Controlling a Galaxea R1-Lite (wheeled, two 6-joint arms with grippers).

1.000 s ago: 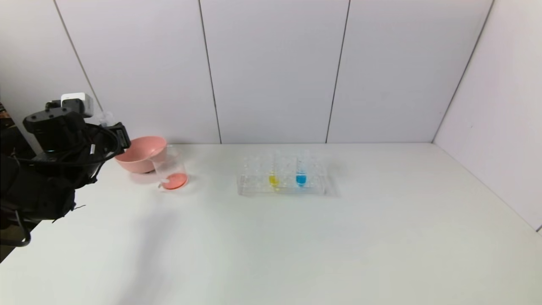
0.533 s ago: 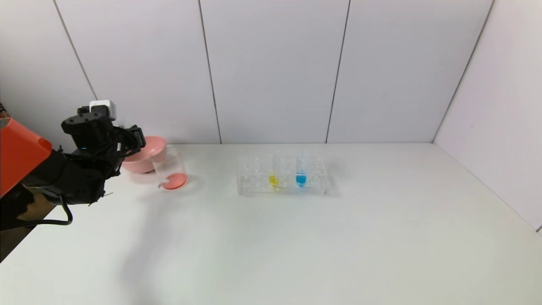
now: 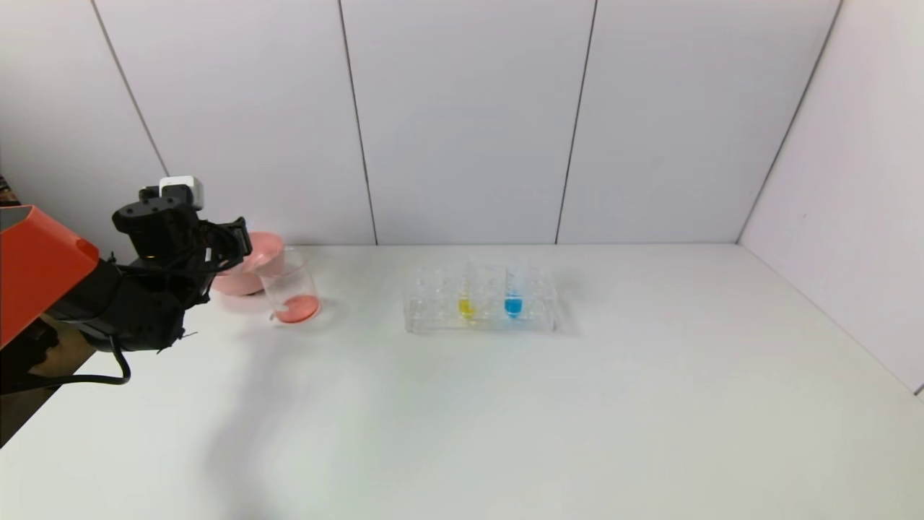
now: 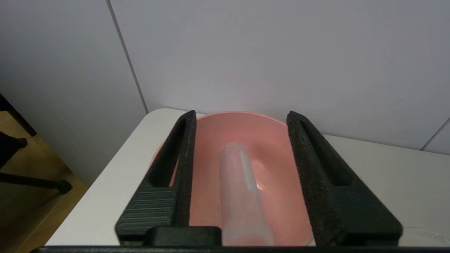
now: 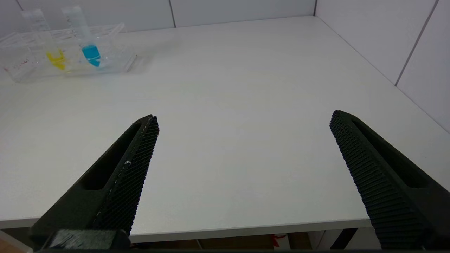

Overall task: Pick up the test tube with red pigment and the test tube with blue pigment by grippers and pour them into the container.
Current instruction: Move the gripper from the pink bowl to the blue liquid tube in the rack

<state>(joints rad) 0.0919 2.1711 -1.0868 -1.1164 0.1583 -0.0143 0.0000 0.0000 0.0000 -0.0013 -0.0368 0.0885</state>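
My left gripper hangs over the pink bowl, just left of the container, a clear glass beaker with red-orange liquid in its bottom. In the left wrist view the gripper is open. A clear tube with no coloured liquid showing lies between its fingers without touching them, over the bowl's inside. The test tube with blue pigment stands upright in the rack; it also shows in the right wrist view. My right gripper is open and empty at the table's front edge.
A tube with yellow liquid stands in the rack, left of the blue one. The pink bowl sits at the table's back left corner by the wall. The rack stands mid-table, right of the beaker.
My left gripper has moved a little right and down at the pink bowl. The clear tube it held now sits loose between open fingers.
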